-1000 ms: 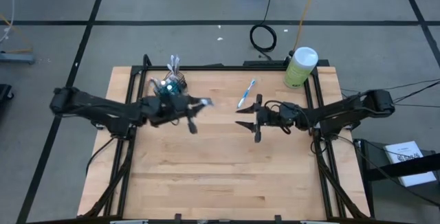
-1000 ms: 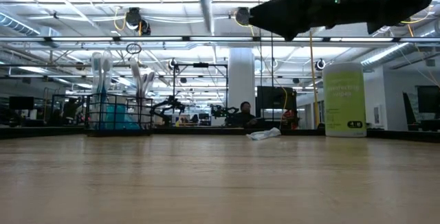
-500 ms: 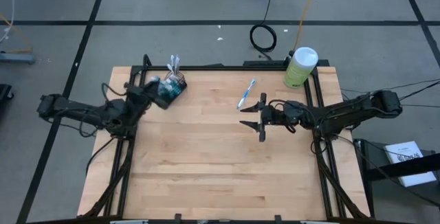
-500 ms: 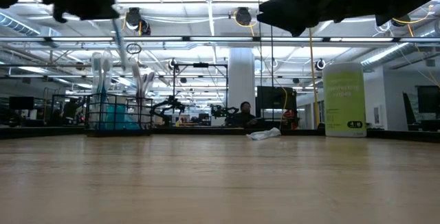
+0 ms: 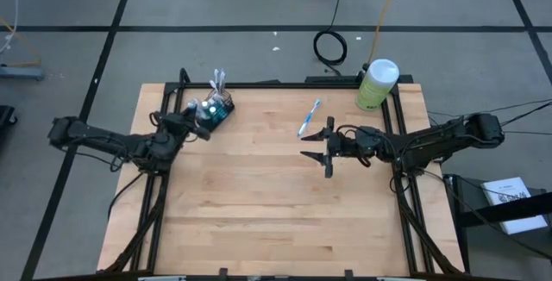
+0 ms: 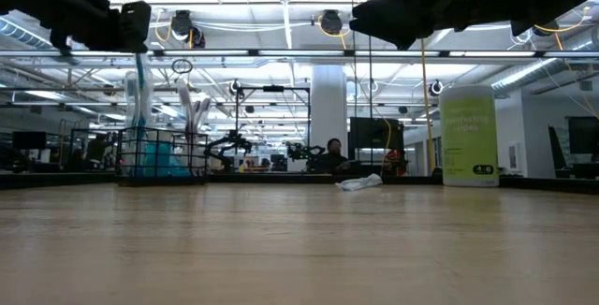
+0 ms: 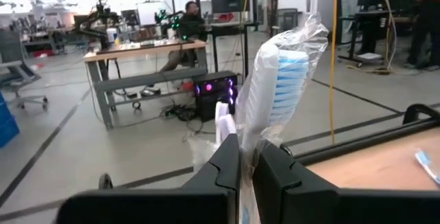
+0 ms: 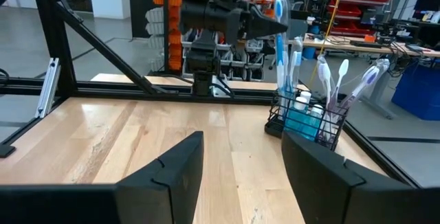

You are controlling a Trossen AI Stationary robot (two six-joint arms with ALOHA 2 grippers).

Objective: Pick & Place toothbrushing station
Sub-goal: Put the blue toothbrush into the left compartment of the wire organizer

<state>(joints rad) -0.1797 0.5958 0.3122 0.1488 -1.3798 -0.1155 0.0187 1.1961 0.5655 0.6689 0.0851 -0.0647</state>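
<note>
The dark wire-mesh cup holder [image 5: 219, 109] stands at the table's far left with several toothbrushes upright in it; it also shows in the low view [image 6: 154, 152] and the right wrist view [image 8: 306, 119]. My left gripper [image 5: 195, 120] is beside it, shut on a blue-and-white toothbrush [image 8: 280, 45] in a clear wrapper. Another toothbrush [image 5: 309, 117] lies flat on the table at the far middle. My right gripper [image 5: 324, 148] is open and empty above the table's middle, near that toothbrush. My left gripper pinches the wrapped toothbrush between its two fingers [image 7: 230, 165], on the handle just below the bristle head [image 7: 283, 73]. The fingers come about level from the table's left and lie across the brush. The brush stands upright, head up, its lower end [image 6: 140, 132] down among the brushes in the holder.
A pale green canister with a white lid [image 5: 377, 83] stands at the table's far right corner. A black frame rail [image 5: 285, 84] runs along the far edge. Bare wood [image 5: 267, 212] spans the near half of the table.
My left gripper has carried the toothbrush from the table's middle toward the left and far edge, over to the cup holder. The brush has turned from slanting to upright and has come down, its lower end now at the holder. The gripper has stayed shut on it.
</note>
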